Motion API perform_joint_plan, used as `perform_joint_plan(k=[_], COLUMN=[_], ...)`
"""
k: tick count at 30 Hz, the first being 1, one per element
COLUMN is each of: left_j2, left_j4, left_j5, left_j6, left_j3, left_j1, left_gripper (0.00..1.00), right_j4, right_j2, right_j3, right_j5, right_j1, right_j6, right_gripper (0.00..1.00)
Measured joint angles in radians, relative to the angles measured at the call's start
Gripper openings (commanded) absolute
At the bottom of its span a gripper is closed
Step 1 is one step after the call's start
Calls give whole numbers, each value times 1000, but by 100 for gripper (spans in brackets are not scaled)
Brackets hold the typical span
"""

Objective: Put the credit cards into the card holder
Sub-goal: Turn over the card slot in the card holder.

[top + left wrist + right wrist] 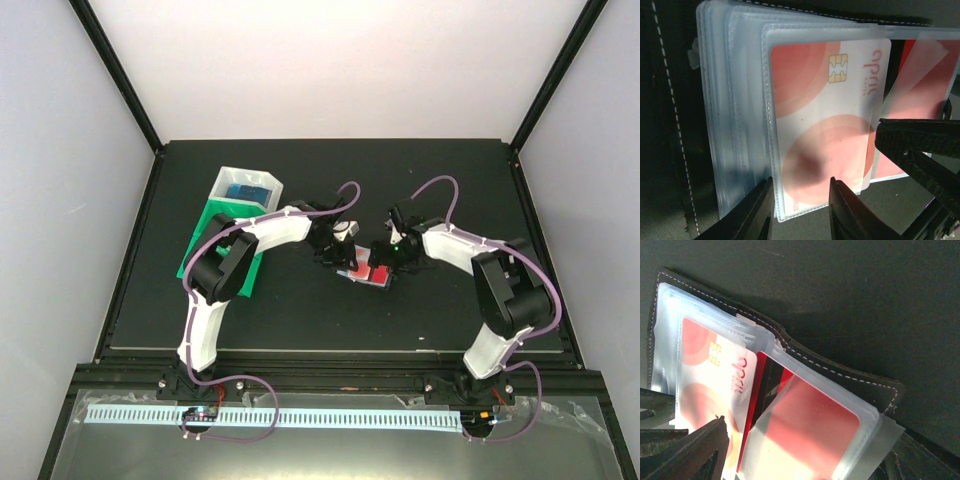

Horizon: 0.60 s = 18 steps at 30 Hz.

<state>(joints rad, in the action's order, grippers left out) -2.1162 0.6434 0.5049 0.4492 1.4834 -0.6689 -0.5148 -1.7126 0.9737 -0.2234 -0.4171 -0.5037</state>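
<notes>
Black stitched leather backs the card holder [366,274], which lies open at the middle of the surface [300,315] with its clear sleeves fanned. One sleeve holds a coral chip card [825,125]; another holds a red card [812,427]. The left gripper [800,212] has its jaws partly apart at the coral card's sleeve edge; whether they pinch it cannot be told. The right gripper [384,258] hovers just beside, jaws released wide, grasping nothing.

The card holder [840,369] lies open, coral chip card [825,125] and red card [810,425] in its clear sleeves.
</notes>
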Motion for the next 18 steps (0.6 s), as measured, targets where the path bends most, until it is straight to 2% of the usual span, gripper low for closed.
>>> perform_joint_plan(k=[5, 10, 18], left_j2=[0, 1, 7], left_j4=[0, -2, -10], left_j5=[2, 7, 7], left_j6=[2, 16, 31], left_j3=[0, 1, -2], left_j1=[0, 0, 0], left_gripper=[36, 41, 43], right_j4=[-26, -47, -64], right_j2=[-31, -46, -64], right_j3=[36, 54, 68], right_j5=[32, 68, 96], right_j1=[-18, -31, -38], right_j6=[11, 12, 11], right_gripper=[74, 70, 67])
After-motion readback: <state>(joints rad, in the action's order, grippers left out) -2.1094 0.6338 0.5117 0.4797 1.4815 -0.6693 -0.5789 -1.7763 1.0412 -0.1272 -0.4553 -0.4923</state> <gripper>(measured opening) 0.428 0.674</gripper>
